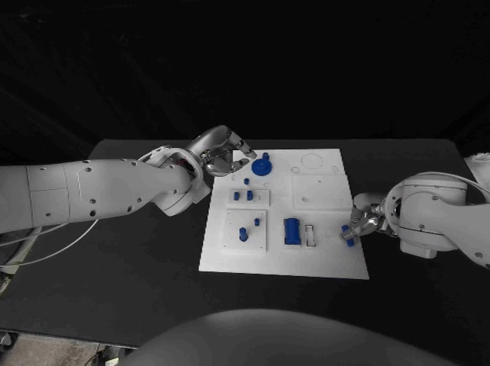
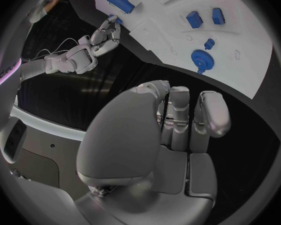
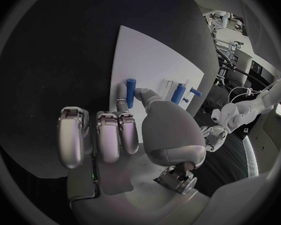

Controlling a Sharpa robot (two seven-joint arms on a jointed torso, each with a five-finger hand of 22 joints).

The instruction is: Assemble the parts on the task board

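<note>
Black tabletop under a dark room carries your white task board (image 1: 322, 263), where your right hand (image 1: 359, 226) pinches a small blue peg (image 3: 130, 92) at the board's right edge, while your left hand (image 1: 220, 150), fingers curled on nothing, hangs beside the blue gear (image 1: 262, 167).

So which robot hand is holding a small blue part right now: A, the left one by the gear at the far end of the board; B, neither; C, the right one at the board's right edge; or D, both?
C: the right robot hand pinches a small blue peg at the right edge of the task board, while the left robot hand holds nothing beside the blue gear.
</note>
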